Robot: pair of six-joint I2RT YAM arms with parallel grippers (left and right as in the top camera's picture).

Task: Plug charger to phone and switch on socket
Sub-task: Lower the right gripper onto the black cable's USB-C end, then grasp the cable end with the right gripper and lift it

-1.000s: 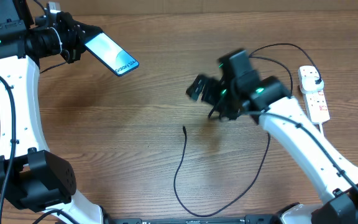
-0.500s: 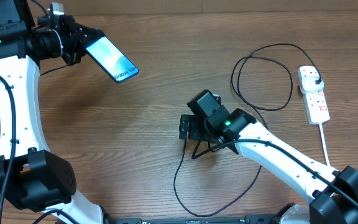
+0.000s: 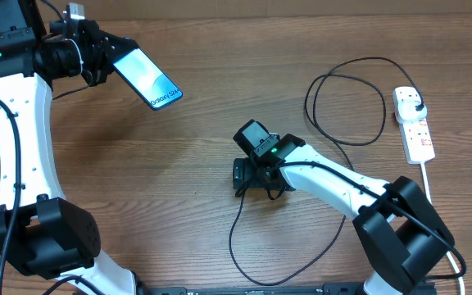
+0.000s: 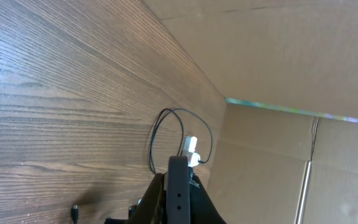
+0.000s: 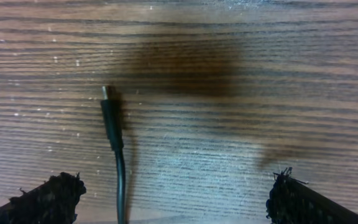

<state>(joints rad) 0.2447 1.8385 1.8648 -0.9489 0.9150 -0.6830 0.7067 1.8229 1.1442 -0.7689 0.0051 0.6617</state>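
Left gripper is clamping one end of the slim smartphone with the glowing light-blue screen, holding it aloft at the far left. Mid-table, the right gripper is hovering spread open over the thin black charger cable's connector tip. The tip is lying between its fingers, its long axis pointing back toward the wrist. The white elongated power strip is lying at far right.

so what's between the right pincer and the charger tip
Only bare table, per the right wrist view; the charger tip sits within the open right pincer.
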